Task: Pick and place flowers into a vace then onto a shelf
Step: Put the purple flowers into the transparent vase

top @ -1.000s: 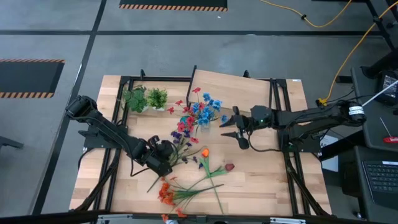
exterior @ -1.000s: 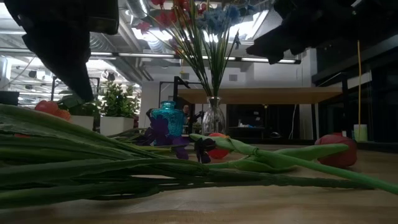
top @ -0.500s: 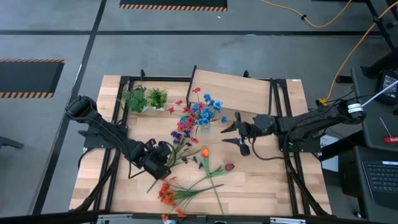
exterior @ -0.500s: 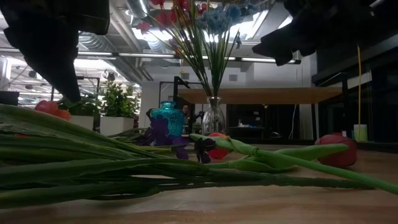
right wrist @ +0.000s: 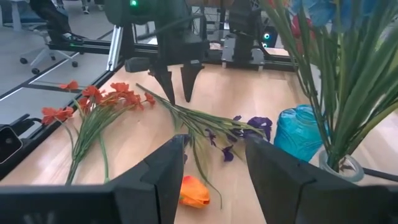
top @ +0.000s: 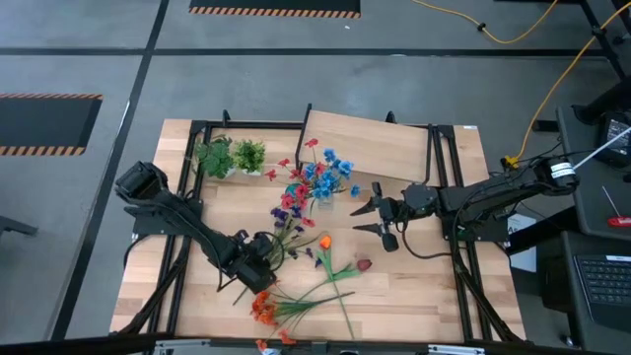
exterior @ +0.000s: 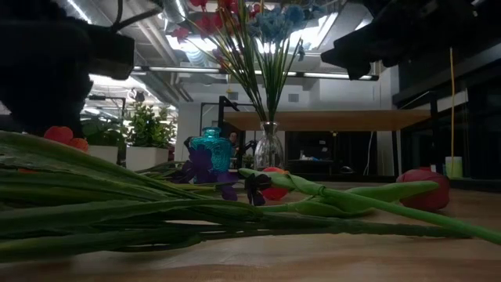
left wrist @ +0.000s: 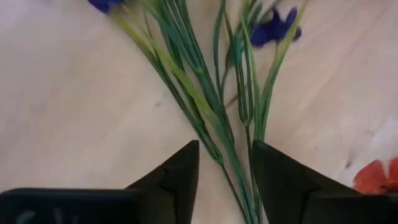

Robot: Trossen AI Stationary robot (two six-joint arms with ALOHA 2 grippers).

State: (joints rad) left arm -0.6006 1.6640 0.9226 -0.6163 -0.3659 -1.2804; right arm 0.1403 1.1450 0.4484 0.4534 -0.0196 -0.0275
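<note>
Green stems [left wrist: 214,118] between left tool [left wrist: 224,171] fingers

The light-wood plank worktop [top: 414,276] carries loose green-stemmed flower sprays [top: 296,296]. On it also stand two leafy potted plants [top: 230,156]. A turquoise glass vase [right wrist: 298,132] stands there too.

Low view: blooms of the flowers in the vase [exterior: 268,149] run off the upper edge; only stems show whole. Left gripper [exterior: 55,74] is a dark, cropped mass there, fingers indistinguishable.

Left wrist view: green stems [left wrist: 208,106] pass between the two dark fingers [left wrist: 177,177] and leave the frame; purple blooms [left wrist: 273,31] blurred, an orange bloom [left wrist: 379,177] cut at the edge. Contact with the stems cannot be told.

Right wrist view: flowers in the glass vase are partly cropped.

High view: individual stems under the left gripper [top: 258,264] too small to separate.
</note>
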